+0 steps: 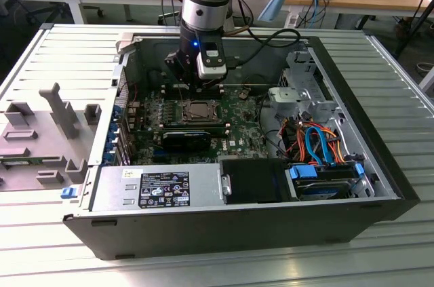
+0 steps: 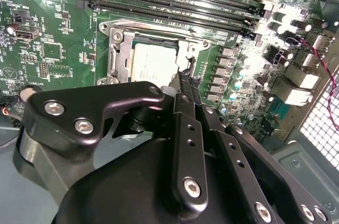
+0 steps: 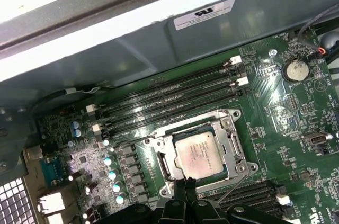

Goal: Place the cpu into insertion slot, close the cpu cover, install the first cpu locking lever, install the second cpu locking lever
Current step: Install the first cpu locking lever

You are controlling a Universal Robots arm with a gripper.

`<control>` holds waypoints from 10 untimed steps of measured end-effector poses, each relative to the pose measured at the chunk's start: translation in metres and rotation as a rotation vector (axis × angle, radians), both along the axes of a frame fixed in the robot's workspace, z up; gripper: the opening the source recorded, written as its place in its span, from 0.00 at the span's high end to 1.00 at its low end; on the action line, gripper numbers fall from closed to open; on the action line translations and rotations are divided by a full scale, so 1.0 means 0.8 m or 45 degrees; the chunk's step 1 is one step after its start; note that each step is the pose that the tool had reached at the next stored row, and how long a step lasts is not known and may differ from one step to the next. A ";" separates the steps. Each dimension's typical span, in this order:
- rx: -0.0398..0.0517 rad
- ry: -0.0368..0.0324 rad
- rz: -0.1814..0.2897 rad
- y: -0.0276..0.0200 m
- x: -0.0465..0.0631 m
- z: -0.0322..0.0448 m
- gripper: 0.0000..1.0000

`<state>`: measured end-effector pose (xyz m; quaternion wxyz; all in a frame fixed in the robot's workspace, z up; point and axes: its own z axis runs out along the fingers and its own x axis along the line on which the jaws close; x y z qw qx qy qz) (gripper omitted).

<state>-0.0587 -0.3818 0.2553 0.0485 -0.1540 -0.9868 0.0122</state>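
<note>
Closest to your wrist cams is the gripper (image 2: 186, 78) itself: in both wrist views the black fingers (image 3: 186, 195) come together into a narrow tip with nothing between them, so it looks pinched closed and empty. That tip hangs right at the edge of the insertion slot (image 3: 197, 152), and I can't tell if it's actually touching the frame or just above it.

Just past the fingertips you've got the cpu (image 3: 198, 152), silvery top up, already sitting flat inside the slot. In the second wrist view the cpu (image 2: 153, 64) shows pale and square with the metal rim around it. The cpu cover (image 3: 233, 138) looks like it's lying down around the chip, with the chip showing through its window, but whether it's latched I can't say.

Beyond the socket run the long black memory slots (image 3: 175, 102) on the green motherboard (image 3: 296, 113).

Pulling back to the exterior view, your arm (image 1: 203, 2) drops straight down into the open computer case (image 1: 224, 226), with the gripper (image 1: 198, 87) right over the socket (image 1: 198, 110) near the board's middle.
</note>
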 end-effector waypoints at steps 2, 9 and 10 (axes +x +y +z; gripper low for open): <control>0.000 0.0000 0.002 0.0000 0.000 0.0000 0.89; 0.000 0.0000 0.011 0.0000 0.000 0.0000 0.89; 0.000 0.0000 0.012 0.0000 0.000 0.0000 0.89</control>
